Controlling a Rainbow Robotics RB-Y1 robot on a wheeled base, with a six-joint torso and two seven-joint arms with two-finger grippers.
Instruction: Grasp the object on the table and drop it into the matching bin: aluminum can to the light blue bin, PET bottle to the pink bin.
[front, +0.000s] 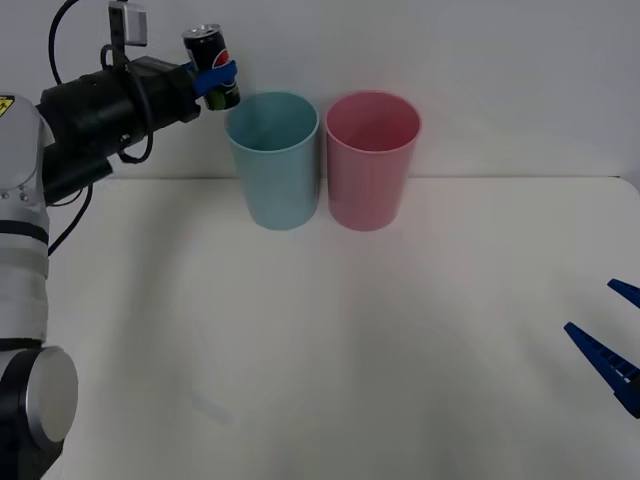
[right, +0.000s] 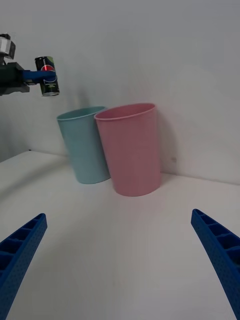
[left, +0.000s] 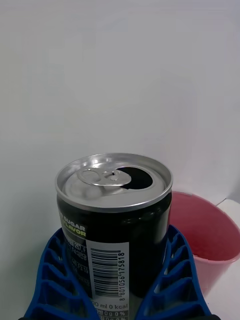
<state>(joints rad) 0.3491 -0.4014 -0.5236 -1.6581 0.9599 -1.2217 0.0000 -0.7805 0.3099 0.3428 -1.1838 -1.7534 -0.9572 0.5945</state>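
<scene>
My left gripper is shut on the aluminum can, a small dark can with a silver top, held upright in the air just left of and above the rim of the light blue bin. The pink bin stands right beside the blue one. In the left wrist view the can sits between the blue fingers, its tab opened, with the pink bin behind. The right wrist view shows the can raised above the light blue bin and pink bin. My right gripper stands open at the table's right edge.
Both bins stand at the far side of the white table, close to the white wall. My left arm reaches in from the far left, with black cables over it.
</scene>
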